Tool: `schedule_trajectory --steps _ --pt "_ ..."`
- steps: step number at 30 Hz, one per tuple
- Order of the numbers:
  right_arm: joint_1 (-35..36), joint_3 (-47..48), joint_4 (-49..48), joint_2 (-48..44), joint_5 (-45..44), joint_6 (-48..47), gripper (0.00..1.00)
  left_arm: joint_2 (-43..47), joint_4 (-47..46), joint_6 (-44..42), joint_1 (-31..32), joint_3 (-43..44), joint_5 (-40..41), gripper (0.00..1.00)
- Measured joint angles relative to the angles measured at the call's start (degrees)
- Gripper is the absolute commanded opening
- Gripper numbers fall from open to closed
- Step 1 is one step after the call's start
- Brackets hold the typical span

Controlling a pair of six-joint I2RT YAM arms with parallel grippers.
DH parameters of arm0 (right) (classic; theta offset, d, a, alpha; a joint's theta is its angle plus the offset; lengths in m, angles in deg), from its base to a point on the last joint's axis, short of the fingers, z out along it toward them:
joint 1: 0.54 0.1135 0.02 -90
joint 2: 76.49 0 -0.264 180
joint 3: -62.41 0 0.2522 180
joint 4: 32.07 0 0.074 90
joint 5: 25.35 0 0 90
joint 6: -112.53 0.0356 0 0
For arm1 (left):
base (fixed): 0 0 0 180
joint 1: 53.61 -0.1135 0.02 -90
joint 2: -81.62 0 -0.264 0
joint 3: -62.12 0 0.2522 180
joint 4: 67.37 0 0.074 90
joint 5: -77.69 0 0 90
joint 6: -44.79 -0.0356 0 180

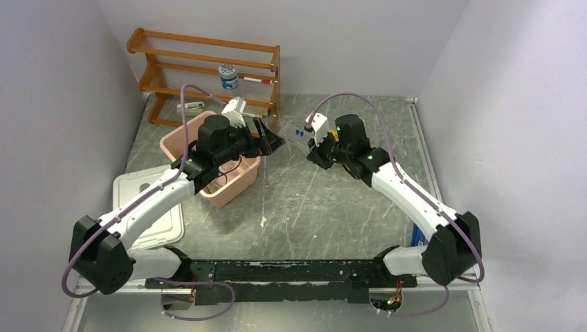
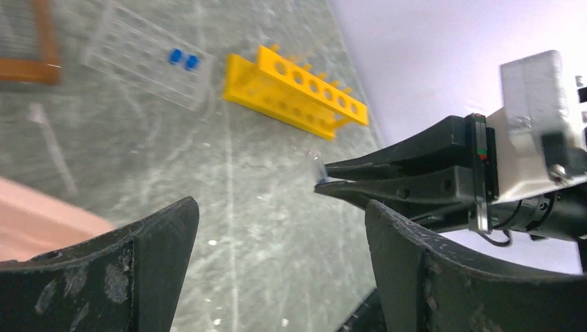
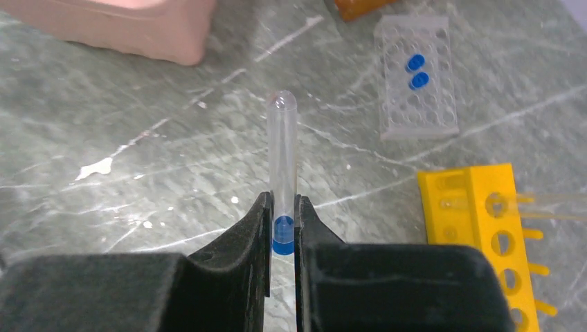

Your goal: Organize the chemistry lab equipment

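Observation:
My right gripper (image 3: 282,204) is shut on the blue cap end of a thin clear tube (image 3: 282,149), which points away from the fingers above the table. A yellow holed rack (image 3: 484,228) stands upright to the right of it. A clear rack (image 3: 417,76) with two blue-capped tubes stands farther off. My left gripper (image 2: 280,207) is open with nothing between its fingers. In its view the tube's rounded tip pokes out past the right gripper's fingers (image 2: 394,176). From above, the left gripper (image 1: 271,138) hangs beside the pink bin and faces the right gripper (image 1: 313,153).
A pink bin (image 1: 181,140) sits under the left arm, with a white lid (image 1: 142,190) to its left. A wooden shelf (image 1: 208,66) at the back wall holds a small jar (image 1: 228,76). Walls close in on the left, back and right.

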Motion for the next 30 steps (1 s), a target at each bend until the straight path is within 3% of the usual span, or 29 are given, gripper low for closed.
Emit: schedule_trajectory --steps 8,15,22,24,27,30 --pt "1.4 -2.4 -3.2 -5.7 9.0 -0.2 0.06 -6.0 -11.9 10.2 0.1 0.1 -16.4 0.86" --pt "1.9 -2.4 -4.2 -5.8 12.2 -0.2 0.06 -9.5 -15.7 12.7 0.7 0.1 -23.0 0.55" --pt "2.2 -3.0 -4.6 -6.4 12.2 -0.5 0.07 -13.7 -8.2 8.2 0.9 5.4 -25.1 0.2" --pt "2.3 -3.0 -4.8 -6.5 12.3 -0.5 0.1 -13.7 -6.7 6.8 0.8 6.0 -25.0 0.06" --pt "2.4 -3.0 -4.7 -6.9 12.0 -0.2 0.19 -13.7 -5.1 4.9 0.7 6.8 -25.1 0.05" --pt "2.5 -3.0 -5.1 -7.2 11.9 1.0 0.4 -13.7 -1.7 2.0 0.8 9.1 -25.0 0.05"
